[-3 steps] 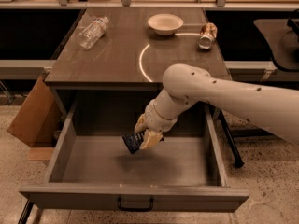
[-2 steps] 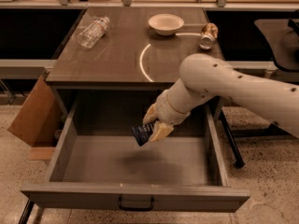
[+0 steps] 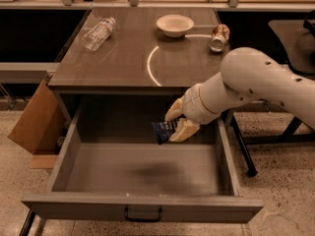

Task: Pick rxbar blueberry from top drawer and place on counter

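The top drawer (image 3: 142,211) is pulled wide open, a grey box with a black handle (image 3: 142,215) on its front, and its floor is bare. My gripper (image 3: 175,123) is shut on the rxbar blueberry (image 3: 163,131), a dark navy wrapper with white lettering. It holds the bar tilted in the air above the drawer's back right part, just under the front edge of the counter (image 3: 128,58). The counter is a brown-grey tabletop with a pale arc line (image 3: 150,65).
On the counter lie a clear plastic bottle (image 3: 98,32) at the back left, a white bowl (image 3: 174,24) at the back middle and a tan can (image 3: 218,37) on its side at the back right. A cardboard box (image 3: 34,122) leans at the left of the drawer.
My gripper has risen out of the drawer with the bar in it and moved right and back, toward the counter's front edge.
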### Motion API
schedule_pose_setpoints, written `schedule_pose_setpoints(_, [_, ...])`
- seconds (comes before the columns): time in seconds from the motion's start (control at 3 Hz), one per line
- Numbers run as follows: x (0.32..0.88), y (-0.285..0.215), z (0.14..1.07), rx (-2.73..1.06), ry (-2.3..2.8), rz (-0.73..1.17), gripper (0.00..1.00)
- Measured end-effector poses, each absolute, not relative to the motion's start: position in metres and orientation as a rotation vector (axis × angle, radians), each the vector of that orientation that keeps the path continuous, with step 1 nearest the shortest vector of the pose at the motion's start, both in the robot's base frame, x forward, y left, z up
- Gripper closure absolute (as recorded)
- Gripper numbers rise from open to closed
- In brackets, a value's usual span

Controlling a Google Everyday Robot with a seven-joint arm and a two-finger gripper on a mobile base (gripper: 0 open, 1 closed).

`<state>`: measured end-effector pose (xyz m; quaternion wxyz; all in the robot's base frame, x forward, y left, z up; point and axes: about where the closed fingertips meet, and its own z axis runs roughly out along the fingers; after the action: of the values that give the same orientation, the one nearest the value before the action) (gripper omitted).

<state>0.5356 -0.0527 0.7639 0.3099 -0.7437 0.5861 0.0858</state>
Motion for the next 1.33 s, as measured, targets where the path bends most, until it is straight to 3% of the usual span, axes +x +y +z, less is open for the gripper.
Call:
schedule_pose_setpoints(0.67, [0.538, -0.057, 0.769, -1.95, 1.555, 0.212, 1.0])
schedule_pose_setpoints(1.33, [0.58, -0.095, 0.853, -1.836, 1.543, 0.024, 1.0])
